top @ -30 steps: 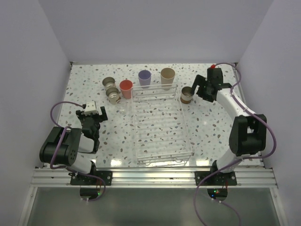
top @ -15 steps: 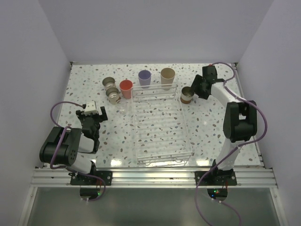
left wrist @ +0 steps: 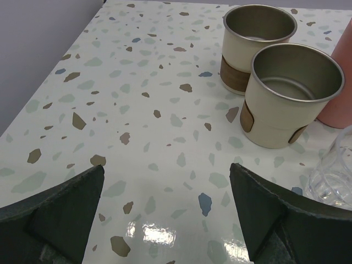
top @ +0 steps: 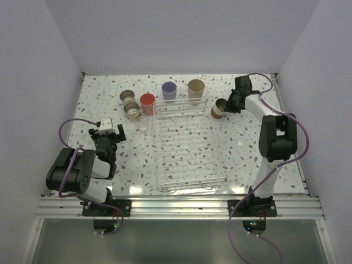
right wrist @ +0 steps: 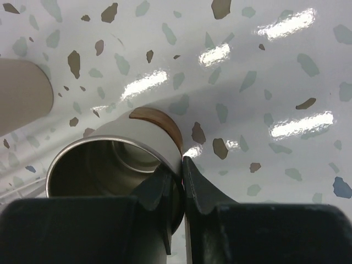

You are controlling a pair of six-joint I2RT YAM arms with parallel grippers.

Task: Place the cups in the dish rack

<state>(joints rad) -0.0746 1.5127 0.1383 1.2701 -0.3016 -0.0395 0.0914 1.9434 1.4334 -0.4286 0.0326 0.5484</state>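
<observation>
Your right gripper (right wrist: 182, 165) pinches rim of brown-grey cup (right wrist: 107, 165), beside far-right corner of dish rack (top: 218, 151); left gripper (left wrist: 165, 184) spread wide, empty.

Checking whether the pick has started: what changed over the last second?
The right gripper swung left onto the brown-grey cup right of the dish rack, and its fingers closed on the rim, one inside, one outside. The left gripper, open, the other cups and the rack stayed put.

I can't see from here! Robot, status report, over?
Right fingers shut on rim of brown-and-cream cup. Left fingers open, idle. Clear wire dish rack holds no cups. Nothing in between.
</observation>
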